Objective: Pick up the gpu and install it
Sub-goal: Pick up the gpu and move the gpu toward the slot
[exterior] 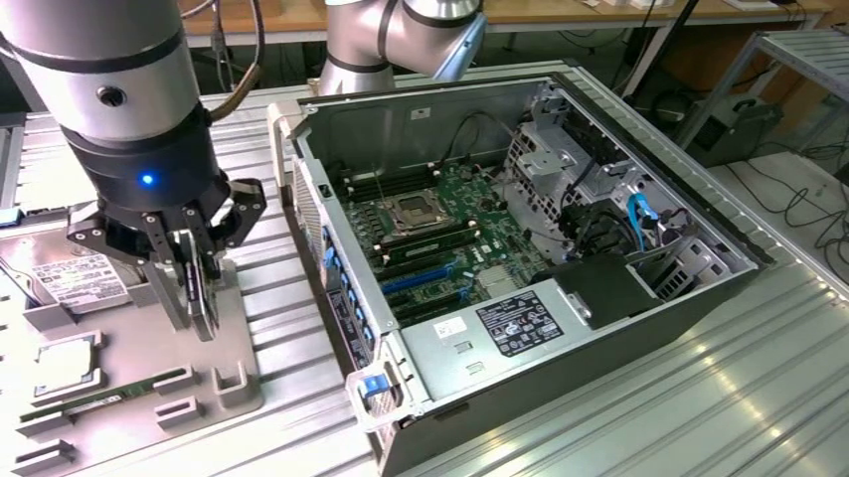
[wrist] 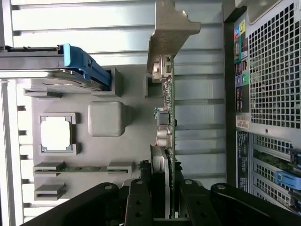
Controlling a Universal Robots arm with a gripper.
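The gpu (exterior: 199, 290) is a thin dark card with a round black fan, standing on edge over the grey fixture tray (exterior: 133, 343) on the exterior view's left. My gripper (exterior: 186, 253) is shut on its upper edge. In the wrist view the gpu (wrist: 167, 96) appears edge-on, its silver end bracket (wrist: 170, 28) pointing away from me, and my gripper (wrist: 162, 190) clamps it from both sides. Whether the card's lower edge touches the tray I cannot tell. The open computer case (exterior: 438, 119) lies to the exterior view's right, its blue expansion slots (exterior: 418, 280) exposed.
The tray also holds a silver hard drive (exterior: 67, 278) with a blue clip (wrist: 87, 66), a square processor (wrist: 56, 133) and a green RAM stick (wrist: 77, 168). The case's perforated rear panel (wrist: 273, 61) is close beside the card. Ribbed metal tabletop (exterior: 690, 397) surrounds everything.
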